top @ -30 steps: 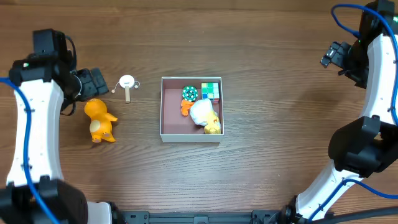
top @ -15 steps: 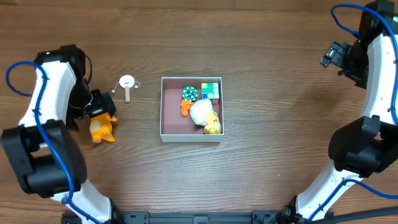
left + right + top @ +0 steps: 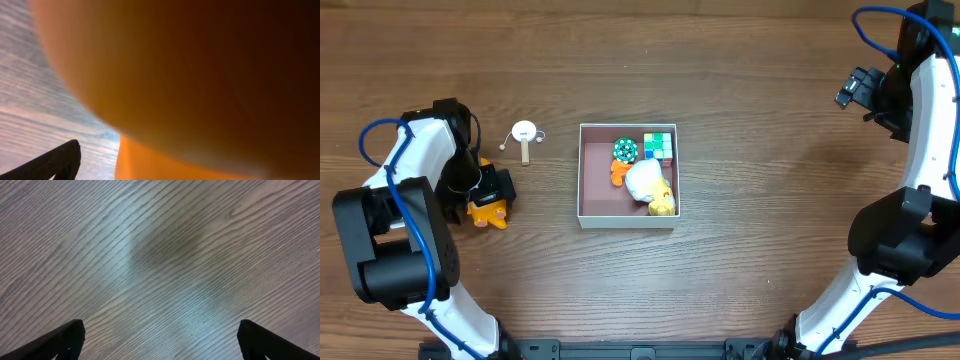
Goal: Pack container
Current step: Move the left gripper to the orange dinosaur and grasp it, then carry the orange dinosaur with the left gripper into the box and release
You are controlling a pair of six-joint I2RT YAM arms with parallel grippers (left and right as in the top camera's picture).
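Container (image 3: 598, 192) square, no long axis, mouth up; L tool (image 3: 491, 187) & R tool (image 3: 160, 329) jaws apart.

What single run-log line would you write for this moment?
left fingers: open, close over orange toy | right fingers: open, above table | container: several toys inside
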